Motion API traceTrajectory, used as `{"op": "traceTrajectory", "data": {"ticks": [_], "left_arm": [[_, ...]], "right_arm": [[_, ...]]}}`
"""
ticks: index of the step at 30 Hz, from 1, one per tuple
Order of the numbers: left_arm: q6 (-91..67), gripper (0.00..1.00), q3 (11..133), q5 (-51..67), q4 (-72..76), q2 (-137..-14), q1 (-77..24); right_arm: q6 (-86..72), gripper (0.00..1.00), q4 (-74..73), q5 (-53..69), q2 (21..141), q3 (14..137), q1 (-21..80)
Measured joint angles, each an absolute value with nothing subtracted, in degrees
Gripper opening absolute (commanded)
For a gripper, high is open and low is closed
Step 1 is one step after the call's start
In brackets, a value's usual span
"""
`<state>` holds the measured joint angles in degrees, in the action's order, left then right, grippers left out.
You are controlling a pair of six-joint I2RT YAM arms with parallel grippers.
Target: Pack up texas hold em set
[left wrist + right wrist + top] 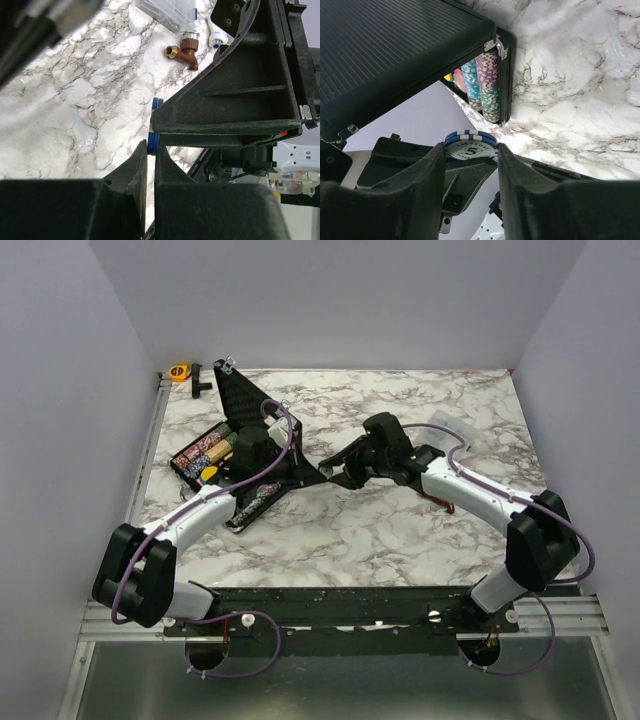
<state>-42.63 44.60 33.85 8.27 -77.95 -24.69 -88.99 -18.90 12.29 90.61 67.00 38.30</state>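
The black hinged case (pixel 395 45), half hidden, holds rows of multicoloured chips (pixel 487 85). The right tool (pixel 471 150) pinches a blue-and-white chip (pixel 470 144); whether the left tool (pixel 151 152) grips anything, I cannot tell.

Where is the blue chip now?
In the right wrist view, the blue chip sits between the right claw's fingers, just below the open case's silver corner.

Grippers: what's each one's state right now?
Left gripper: jaws almost closed; whether they pinch anything cannot be told.
Right gripper: closed on a blue-and-white chip.
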Motion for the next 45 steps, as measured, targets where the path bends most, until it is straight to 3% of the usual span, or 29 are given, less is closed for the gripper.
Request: {"op": "traceTrajectory", "data": {"ticks": [5, 9, 18, 27, 34, 45], "left_arm": [[-40.3, 0.00, 45.6, 32.5, 5.9, -77.8, -24.8], [-38.4, 0.00, 46.8, 31.4, 2.5, -78.0, -24.5], [-35.1, 0.00, 51.2, 29.3, -13.6, -80.1, -22.8], [-34.5, 0.00, 48.7, 17.4, -27.8, -71.5, -6.8], [-32.8, 0.00, 51.6, 6.3, -34.2, -68.3, -1.2], [-29.7, 0.00, 66.5, -5.0, -39.4, -83.9, 8.1]], "right_arm": [[-85.2, 0.80, -16.3, 12.1, 88.7, 64.6, 38.3], [-81.1, 0.92, -16.6, 10.0, 86.9, 64.4, 38.3], [-66.9, 0.93, -24.7, -3.7, 83.1, 66.8, 37.6], [-55.5, 0.92, -26.9, -11.4, 79.1, 61.5, 28.7], [-47.7, 0.92, -27.0, -17.0, 79.1, 59.0, 27.0], [-41.3, 0.91, -21.9, -19.5, 79.0, 51.1, 26.7]]}}
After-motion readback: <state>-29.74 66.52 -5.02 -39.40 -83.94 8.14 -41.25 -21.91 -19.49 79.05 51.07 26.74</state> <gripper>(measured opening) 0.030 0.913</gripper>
